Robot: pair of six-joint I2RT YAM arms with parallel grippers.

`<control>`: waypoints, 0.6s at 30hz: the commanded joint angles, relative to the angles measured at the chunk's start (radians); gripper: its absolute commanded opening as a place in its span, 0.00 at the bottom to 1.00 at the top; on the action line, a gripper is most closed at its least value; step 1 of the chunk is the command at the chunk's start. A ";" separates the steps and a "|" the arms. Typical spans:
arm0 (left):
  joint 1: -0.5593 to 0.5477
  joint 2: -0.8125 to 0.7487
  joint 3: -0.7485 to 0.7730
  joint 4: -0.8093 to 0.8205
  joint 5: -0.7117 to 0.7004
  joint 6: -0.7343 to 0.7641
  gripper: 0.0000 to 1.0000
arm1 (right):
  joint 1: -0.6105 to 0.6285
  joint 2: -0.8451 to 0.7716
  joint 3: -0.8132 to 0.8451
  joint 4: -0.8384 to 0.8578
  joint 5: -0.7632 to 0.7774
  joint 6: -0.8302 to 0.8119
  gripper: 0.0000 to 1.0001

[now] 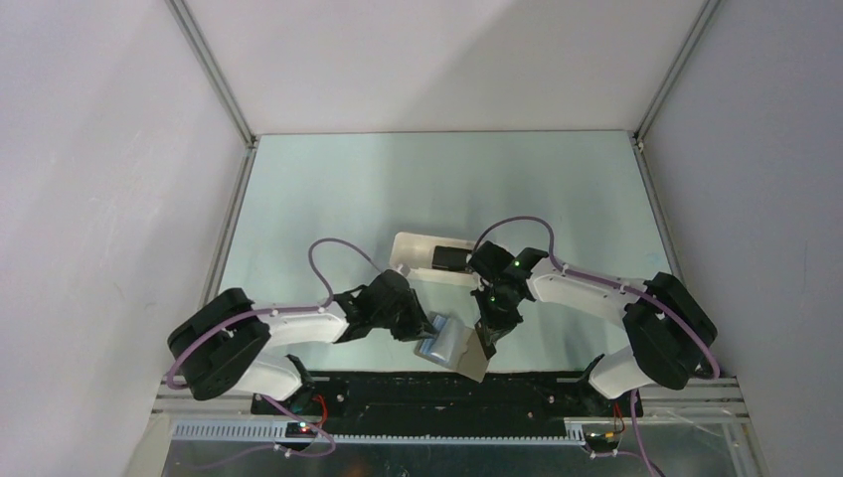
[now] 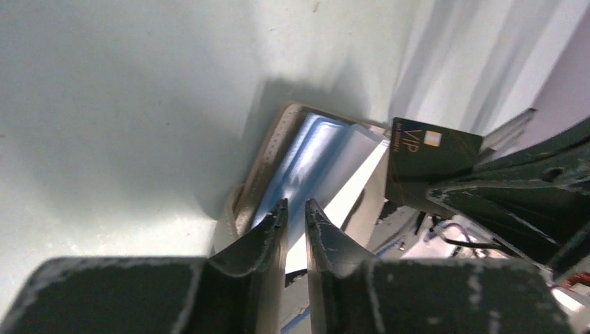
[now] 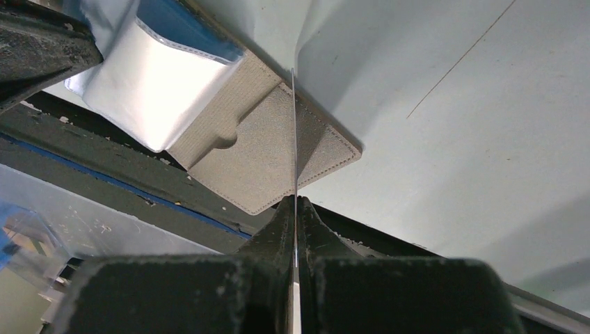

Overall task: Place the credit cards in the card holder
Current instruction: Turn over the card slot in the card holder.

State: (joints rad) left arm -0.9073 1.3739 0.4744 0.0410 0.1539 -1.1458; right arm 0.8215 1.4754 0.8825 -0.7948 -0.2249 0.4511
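1. The holder lay open at the near edge of the counter, between the two arms, with its silvery-blue inside turned up.
2. Its grey-brown part pointed toward the right arm, and one corner reached over the dark strip at the edge of the counter.
3. My right hand was closed tight on a black card with "VIP" printed on it in gold letters.
4. In the right wrist view I saw this card only as a thin line. It stood on edge above the grey-brown part of the holder.
5. I could not tell if the card touched the holder.
6. My left hand was narrow, with only a small slit between the fingers.
7. It sat at the silvery side of the holder, and a pale flap ran into the slit. I could not tell if the fingers really pinched it.
8. The white tray lay farther back on the counter, behind both hands.
9. A second card lay in the tray, partly hidden by the right arm.
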 commanded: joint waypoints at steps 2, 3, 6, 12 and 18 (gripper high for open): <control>0.015 0.012 0.002 0.152 0.134 -0.010 0.25 | 0.006 0.007 0.003 -0.002 0.016 0.002 0.00; 0.009 0.031 0.025 0.151 0.156 0.003 0.26 | 0.007 0.007 0.003 -0.001 0.015 0.002 0.00; -0.021 0.053 0.061 0.151 0.173 0.018 0.28 | 0.002 0.000 0.003 0.003 0.005 0.005 0.00; -0.072 0.068 0.104 0.152 0.182 0.012 0.39 | -0.036 -0.099 0.002 0.037 -0.061 0.008 0.00; -0.079 0.096 0.110 0.151 0.200 -0.006 0.43 | -0.151 -0.305 0.002 0.069 -0.144 0.018 0.00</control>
State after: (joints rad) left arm -0.9844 1.4422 0.5583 0.1715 0.3275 -1.1511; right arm 0.7303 1.3022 0.8787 -0.7681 -0.3038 0.4545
